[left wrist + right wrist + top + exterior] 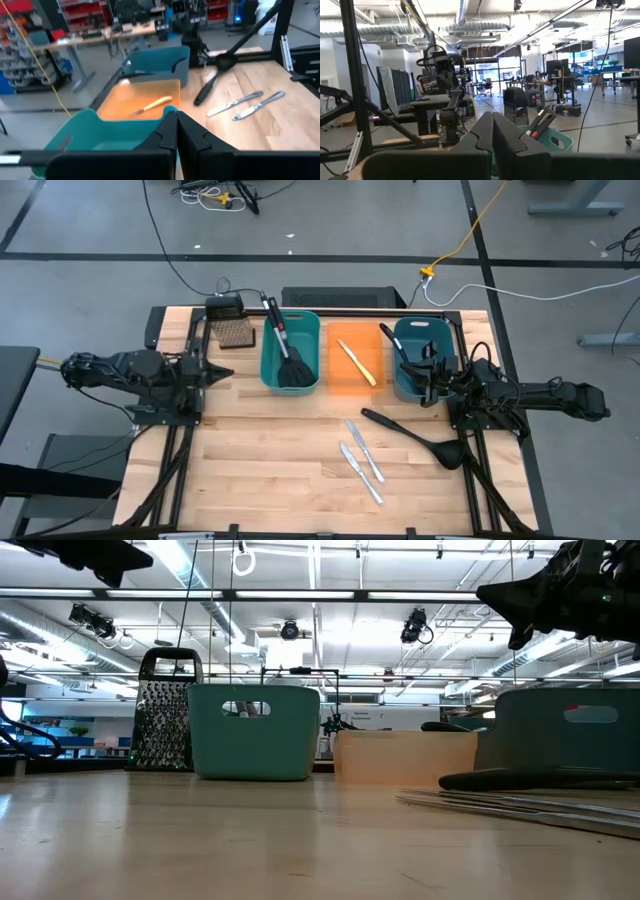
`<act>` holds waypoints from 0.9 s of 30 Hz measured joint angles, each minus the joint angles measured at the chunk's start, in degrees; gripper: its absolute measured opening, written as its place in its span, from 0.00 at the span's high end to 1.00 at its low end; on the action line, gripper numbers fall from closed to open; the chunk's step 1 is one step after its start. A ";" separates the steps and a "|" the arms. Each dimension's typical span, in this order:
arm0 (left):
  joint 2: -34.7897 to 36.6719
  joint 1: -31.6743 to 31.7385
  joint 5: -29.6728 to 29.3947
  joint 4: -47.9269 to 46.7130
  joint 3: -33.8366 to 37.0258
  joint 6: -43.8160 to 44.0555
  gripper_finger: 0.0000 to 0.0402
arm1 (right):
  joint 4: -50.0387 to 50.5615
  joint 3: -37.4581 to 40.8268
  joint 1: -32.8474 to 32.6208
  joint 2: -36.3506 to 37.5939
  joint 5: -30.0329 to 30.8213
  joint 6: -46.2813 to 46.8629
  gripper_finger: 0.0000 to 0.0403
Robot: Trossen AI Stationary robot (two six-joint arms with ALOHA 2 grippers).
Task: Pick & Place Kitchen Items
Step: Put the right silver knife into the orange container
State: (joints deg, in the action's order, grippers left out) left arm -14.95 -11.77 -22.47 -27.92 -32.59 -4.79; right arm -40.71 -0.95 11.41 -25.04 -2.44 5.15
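Looking down, I see two silver knives (361,461) near the table's (260,460) front edge, lying diagonally, with a black ladle (415,437) beyond them, bowl toward the right edge. Farther back, a yellow-handled knife (357,363) slants in the orange bin (352,358); a spatula (285,345) stands head-down in the left teal bin (290,351). Left gripper (222,373) and right gripper (432,384) are closed, empty. No writing I can read.

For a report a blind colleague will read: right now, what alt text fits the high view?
Overhead view of a wooden table with three bins in a row: a teal bin holding a spatula, an orange bin holding a yellow-handled knife, another teal bin. A ladle and two silver knives lie on the table; the left gripper and right gripper wait shut at the sides.
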 joint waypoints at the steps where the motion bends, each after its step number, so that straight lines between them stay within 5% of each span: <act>1: 1.15 0.00 0.01 0.25 0.42 -0.29 0.99 | 0.00 0.00 0.01 -0.01 0.00 0.00 0.99; 10: 14.85 0.01 2.71 10.05 6.85 2.13 0.99 | 0.03 0.00 -0.01 0.00 0.00 0.22 0.99; 15: 13.64 0.02 3.52 18.05 13.18 -1.76 0.99 | 0.18 0.00 0.00 -0.02 0.00 0.20 0.99; 27: 13.54 0.02 1.31 19.43 18.21 -3.78 0.99 | 0.61 0.00 0.00 0.00 0.00 0.17 0.99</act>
State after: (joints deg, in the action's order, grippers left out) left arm -1.41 -11.75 -21.16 -8.48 -14.38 -8.56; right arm -40.10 -0.95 11.41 -25.04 -2.44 5.32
